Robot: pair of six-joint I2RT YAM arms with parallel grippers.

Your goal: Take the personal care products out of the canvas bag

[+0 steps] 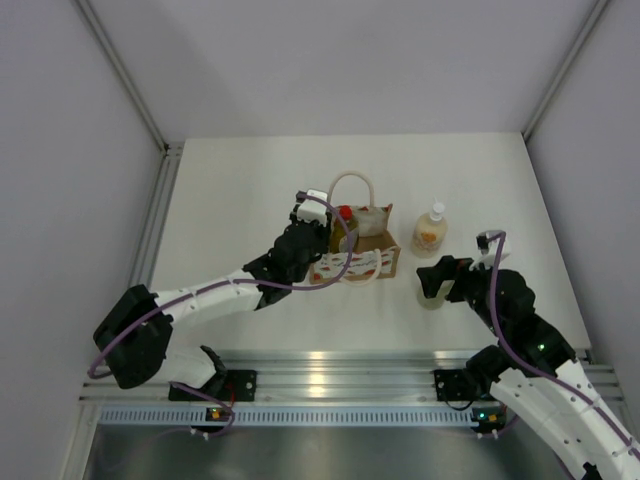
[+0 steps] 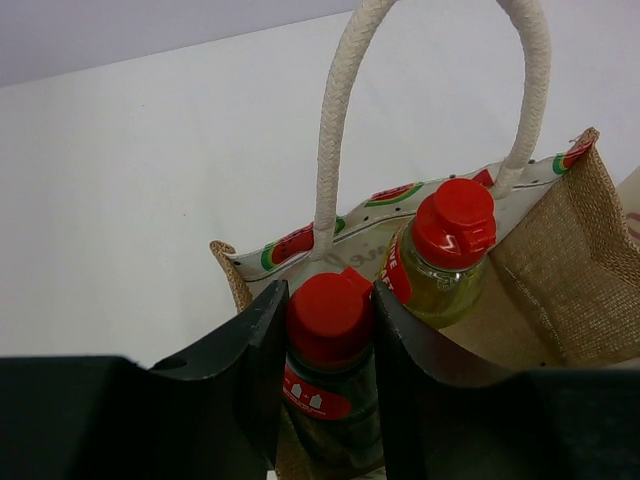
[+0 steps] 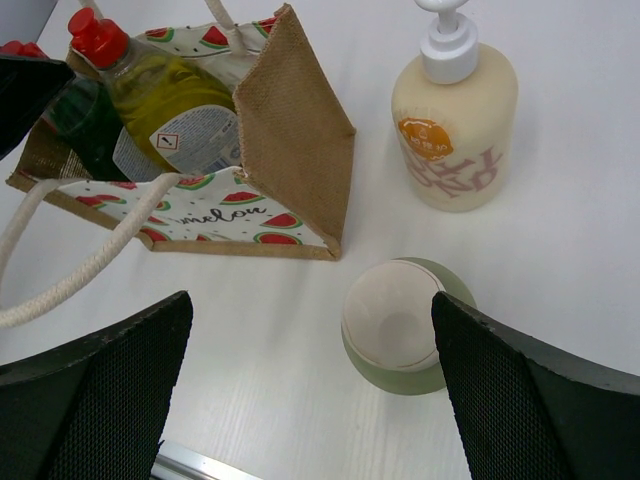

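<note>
The tan canvas bag (image 1: 362, 262) with a watermelon-print front stands mid-table, one cream handle up. My left gripper (image 2: 330, 300) reaches into the bag's left end and is shut on the red cap and neck of the dark green bottle (image 2: 328, 385). Beside it in the bag (image 2: 585, 275) leans the yellow bottle (image 2: 445, 270), also red-capped. On the table right of the bag (image 3: 295, 140) stand the cream pump bottle (image 3: 455, 130) and the pale green bottle (image 3: 398, 325) with its white cap. My right gripper (image 3: 310, 310) hangs open over the table, its right finger next to the pale green bottle.
Grey walls close in the white table on the left, right and back. A metal rail (image 1: 330, 372) runs along the near edge by the arm bases. One cream handle (image 3: 90, 265) droops forward over the bag's front, near my right gripper's left finger.
</note>
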